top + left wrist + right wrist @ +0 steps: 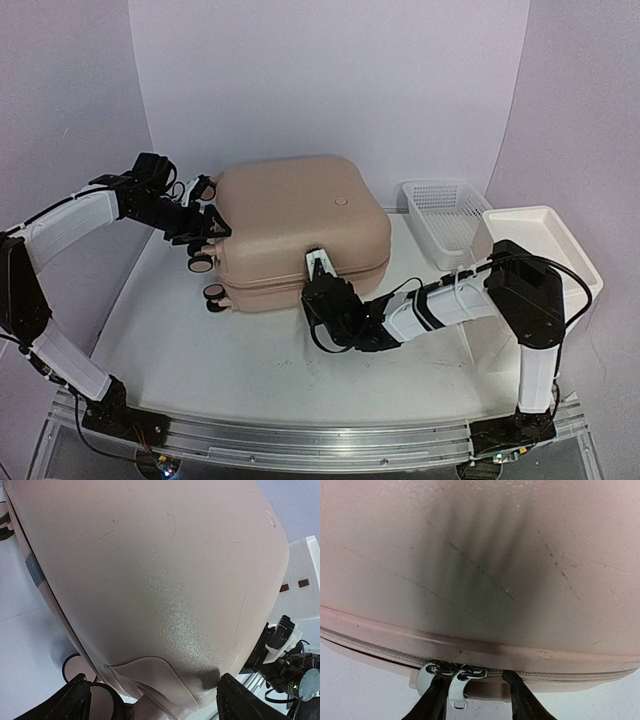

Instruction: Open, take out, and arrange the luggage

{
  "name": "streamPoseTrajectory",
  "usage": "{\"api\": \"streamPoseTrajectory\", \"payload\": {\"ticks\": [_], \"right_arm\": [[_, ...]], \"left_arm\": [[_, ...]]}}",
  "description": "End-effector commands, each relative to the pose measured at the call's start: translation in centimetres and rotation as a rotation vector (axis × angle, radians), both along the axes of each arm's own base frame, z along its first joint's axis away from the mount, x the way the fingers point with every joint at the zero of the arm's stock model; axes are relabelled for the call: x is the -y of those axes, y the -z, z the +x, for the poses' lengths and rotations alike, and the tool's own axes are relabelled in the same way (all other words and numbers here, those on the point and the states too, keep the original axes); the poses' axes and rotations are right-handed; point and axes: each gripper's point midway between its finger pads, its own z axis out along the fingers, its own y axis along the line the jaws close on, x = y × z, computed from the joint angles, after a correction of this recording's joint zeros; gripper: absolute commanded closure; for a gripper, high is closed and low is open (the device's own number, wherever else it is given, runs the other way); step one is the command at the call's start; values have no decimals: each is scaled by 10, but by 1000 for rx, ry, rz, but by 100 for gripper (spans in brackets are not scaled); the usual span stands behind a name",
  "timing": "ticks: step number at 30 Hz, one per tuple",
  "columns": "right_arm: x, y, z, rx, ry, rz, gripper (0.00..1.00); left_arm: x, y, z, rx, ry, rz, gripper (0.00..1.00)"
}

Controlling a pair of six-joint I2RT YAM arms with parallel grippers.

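Observation:
The pale pink luggage (295, 225) lies flat at the back middle of the table, zipper closed. My left gripper (207, 226) is at its left end beside the black wheels (202, 264). In the left wrist view the shell (150, 580) fills the frame and the left gripper (157, 702) is open, with its fingers (75, 700) wide on either side of a lower corner. My right gripper (320, 268) is at the front edge. In the right wrist view the right gripper (476, 700) is open at the zipper (370, 647), with one silver zipper pull (457, 687) between its fingers and another (426, 677) at the left finger.
A white mesh basket (445, 215) stands right of the luggage, and a white plastic cabinet (550, 250) lies beside it at the far right. The cabinet (305, 575) and the right arm (285, 650) also show in the left wrist view.

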Motion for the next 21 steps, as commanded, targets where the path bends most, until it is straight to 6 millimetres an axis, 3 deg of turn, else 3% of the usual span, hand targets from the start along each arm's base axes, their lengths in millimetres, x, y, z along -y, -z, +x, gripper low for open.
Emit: {"api": "streamPoseTrajectory", "payload": {"ticks": [1, 3, 7, 13, 16, 21], "right_arm": [[-1, -25, 21, 89, 97, 46, 60], [-1, -28, 23, 100, 110, 43, 70], [-2, -30, 22, 102, 86, 18, 100], [2, -27, 0, -24, -86, -24, 100], [10, -22, -7, -101, -153, -19, 100], [12, -18, -9, -166, -197, -21, 100]], "left_arm": [[1, 2, -20, -26, 22, 20, 13], [1, 2, -20, -26, 21, 20, 14], [-1, 0, -21, -15, 13, 28, 14], [-7, -2, -26, 0, -10, 58, 7], [-1, 0, -36, -1, 45, 52, 3], [10, 22, -51, -26, 140, 120, 5]]}}
